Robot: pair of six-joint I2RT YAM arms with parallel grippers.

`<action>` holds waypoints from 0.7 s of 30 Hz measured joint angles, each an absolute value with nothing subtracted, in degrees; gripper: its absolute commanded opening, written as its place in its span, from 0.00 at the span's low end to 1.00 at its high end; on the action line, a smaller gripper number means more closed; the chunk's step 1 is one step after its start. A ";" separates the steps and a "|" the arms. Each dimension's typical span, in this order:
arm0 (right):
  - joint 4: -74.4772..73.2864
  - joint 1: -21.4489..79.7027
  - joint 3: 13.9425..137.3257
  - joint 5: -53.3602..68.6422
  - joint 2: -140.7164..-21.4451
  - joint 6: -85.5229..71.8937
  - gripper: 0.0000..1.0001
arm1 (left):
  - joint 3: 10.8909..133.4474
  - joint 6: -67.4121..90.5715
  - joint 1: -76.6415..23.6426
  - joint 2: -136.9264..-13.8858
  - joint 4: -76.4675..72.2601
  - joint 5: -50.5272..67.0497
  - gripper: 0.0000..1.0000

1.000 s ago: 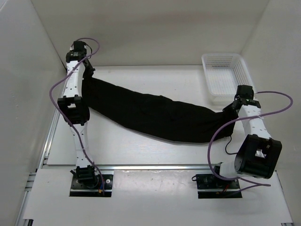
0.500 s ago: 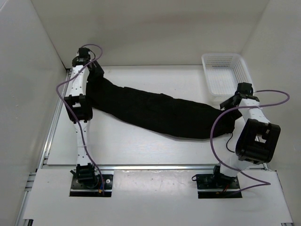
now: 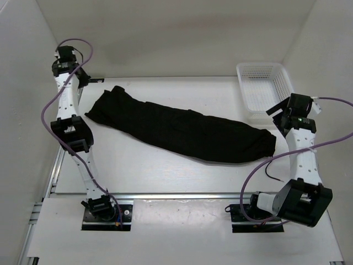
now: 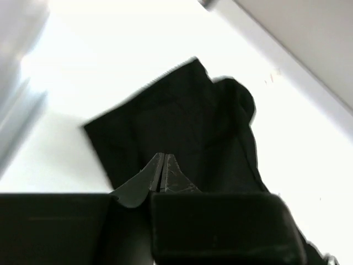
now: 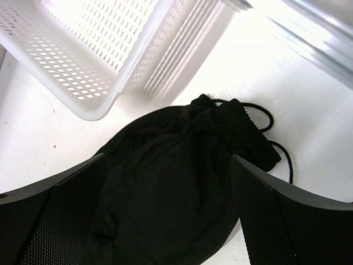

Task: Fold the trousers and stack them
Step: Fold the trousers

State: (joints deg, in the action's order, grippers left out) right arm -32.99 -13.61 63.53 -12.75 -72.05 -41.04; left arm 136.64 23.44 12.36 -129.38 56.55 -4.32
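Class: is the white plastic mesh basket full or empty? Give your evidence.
Empty. The white plastic mesh basket shows a bare floor; the black fabric trousers lie outside it on the table.

Looking like a robotics lab test cell: plain white walls (image 3: 165,33) boxing in a white desk (image 3: 154,176), alu rail (image 3: 182,195) carrying L arm (image 3: 69,127) & R arm (image 3: 303,157), purple cables (image 3: 245,178) trailing.

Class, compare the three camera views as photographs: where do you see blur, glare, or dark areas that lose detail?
Left wrist view: soft and blurred, the edges of the trousers smeared, the table blown out to plain white. Right wrist view: sharper, yet the white basket glares and its mesh washes out towards the top. Top external view: evenly lit and sharp, shadows faint, the trousers a nearly flat black.
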 measured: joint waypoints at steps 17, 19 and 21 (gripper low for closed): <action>-35.94 -13.58 62.87 -11.16 -71.33 -38.35 0.95 | 128.88 25.58 16.40 -140.35 56.75 2.63 1.00; -35.90 -13.58 62.87 -10.87 -71.40 -38.30 0.95 | 128.84 25.67 16.40 -141.75 56.93 3.29 1.00; -35.90 -13.58 62.87 -10.39 -71.53 -38.28 0.95 | 128.84 25.96 16.40 -142.54 56.97 3.62 1.00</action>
State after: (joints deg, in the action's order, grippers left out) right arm -35.90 -13.58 62.87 -10.39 -71.53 -38.28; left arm 128.84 25.96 16.40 -142.54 56.97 3.62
